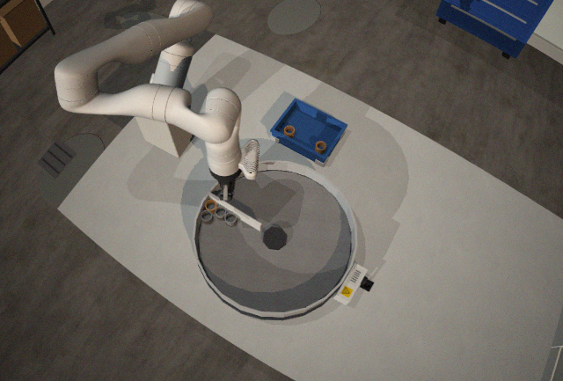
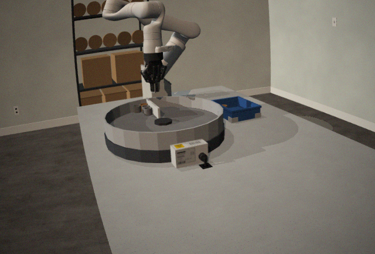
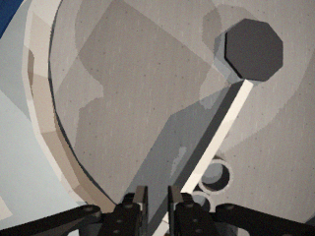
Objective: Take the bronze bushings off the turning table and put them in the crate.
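Currently, going left to right in the top view, a grey steel ring-shaped bushing (image 1: 207, 221) (image 2: 136, 108) comes first, standing on the round grey turning table (image 1: 350, 213) (image 2: 145, 140) (image 3: 41, 113). Just beside it is an orange-brown bronze bushing (image 1: 210, 201) (image 2: 143, 104), the task's piece on the turning table, near its rim. A second grey steel bushing (image 1: 220, 216) (image 3: 206, 198) is right next to the bronze one.

Then comes the black two-fingered tool (image 1: 225, 195) (image 2: 154, 90) (image 3: 157, 200), above the turning table, near the bronze bushing but higher and apart from it. Its fingers are set narrow, a slim gap between them, holding nothing. A third grey steel bushing (image 1: 230, 223) (image 2: 147, 111) (image 3: 228, 177) follows, beside the long white bar (image 1: 245, 217) (image 2: 154, 108) (image 3: 217, 143) that runs to the dark faceted hub (image 1: 274, 237) (image 2: 163, 121) (image 3: 255, 49).

Farther right, the blue rectangular crate (image 1: 328, 154) (image 2: 242, 114) (image 3: 6, 15) sits on the pale grey worktop (image 1: 454, 253) (image 2: 242, 199), with two more bronze bushings inside, well apart from the tool.
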